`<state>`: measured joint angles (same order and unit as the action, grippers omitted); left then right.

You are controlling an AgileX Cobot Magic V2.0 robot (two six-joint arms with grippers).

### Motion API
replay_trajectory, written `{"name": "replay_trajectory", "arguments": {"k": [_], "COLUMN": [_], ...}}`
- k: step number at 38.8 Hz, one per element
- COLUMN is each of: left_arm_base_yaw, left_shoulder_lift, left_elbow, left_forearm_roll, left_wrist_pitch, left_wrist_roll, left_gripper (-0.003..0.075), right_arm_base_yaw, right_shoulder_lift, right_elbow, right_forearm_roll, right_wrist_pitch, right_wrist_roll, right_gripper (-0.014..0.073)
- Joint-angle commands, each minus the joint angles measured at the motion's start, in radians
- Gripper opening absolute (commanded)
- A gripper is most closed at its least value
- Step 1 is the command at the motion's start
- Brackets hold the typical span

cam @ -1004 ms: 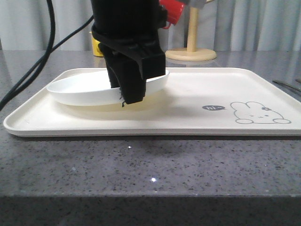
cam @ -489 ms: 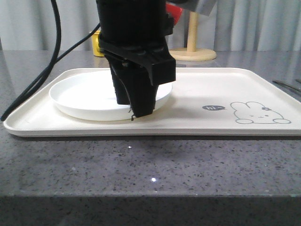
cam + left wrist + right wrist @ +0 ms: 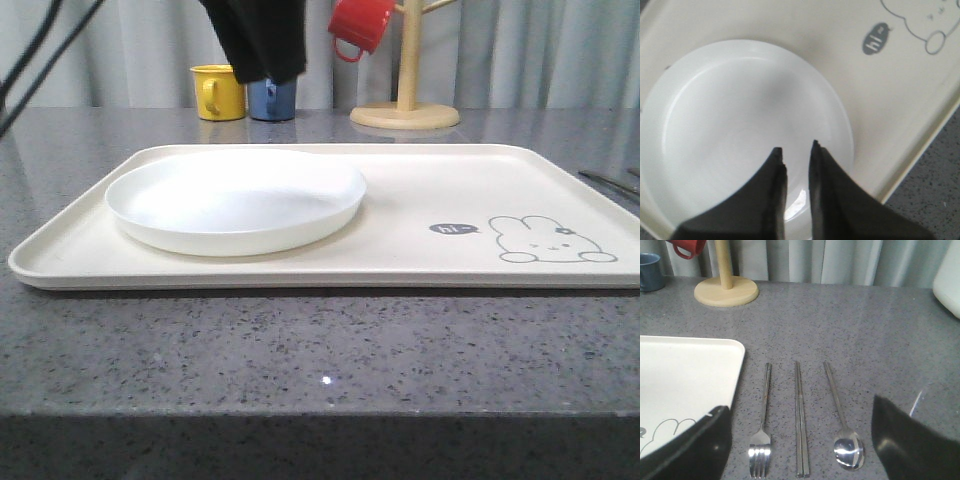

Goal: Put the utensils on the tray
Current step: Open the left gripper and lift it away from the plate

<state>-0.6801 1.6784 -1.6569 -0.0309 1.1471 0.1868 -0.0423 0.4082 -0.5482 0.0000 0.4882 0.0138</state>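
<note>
— Where's the plate (image 3: 235, 200)?

— It lies flat on the tray (image 3: 420, 262), right below my left fingers (image 3: 796, 152). They hang over it nearly closed, a thin gap between them, holding nothing.

— And the right side?

— My right fingers (image 3: 800, 440) are spread wide and empty. Between them on the desk (image 3: 850, 325) lie the fork (image 3: 761, 430), chopsticks (image 3: 800, 420) and spoon (image 3: 842, 425), beside the tray.
</note>
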Motion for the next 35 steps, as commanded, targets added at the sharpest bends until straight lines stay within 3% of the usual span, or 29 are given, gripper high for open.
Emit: {"name": "replay_trajectory", "arguments": {"k": [1, 10, 16, 28, 35], "left_arm_base_yaw": [0.083, 0.313, 0.439, 0.482, 0.482], "left_shoulder_lift": [-0.090, -0.278, -0.482, -1.004, -1.249], "left_elbow": [0.012, 0.263, 0.513, 1.022, 1.168], "left_forearm_roll": [-0.051, -0.111, -0.152, -0.152, -0.143], "left_wrist_pitch": [-0.061, -0.221, -0.423, -0.847, -0.881], "left_wrist_roll": [-0.016, -0.016, -0.016, -0.016, -0.016], "left_gripper": [-0.0018, -0.0018, -0.0018, -0.0018, -0.0018], "right_arm_base_yaw": [-0.006, -0.006, -0.006, -0.006, -0.006], "right_shoulder_lift": [0.011, 0.011, 0.011, 0.011, 0.011], "right_elbow": [-0.034, -0.034, -0.034, -0.034, -0.034], "right_forearm_roll": [-0.009, -0.009, -0.009, -0.009, -0.009], "right_wrist_pitch": [-0.080, -0.080, -0.080, -0.080, -0.080], "right_wrist_roll": [-0.008, -0.008, -0.008, -0.008, -0.008], "right_gripper": [0.0591, 0.0591, 0.0591, 0.0591, 0.0591]}}
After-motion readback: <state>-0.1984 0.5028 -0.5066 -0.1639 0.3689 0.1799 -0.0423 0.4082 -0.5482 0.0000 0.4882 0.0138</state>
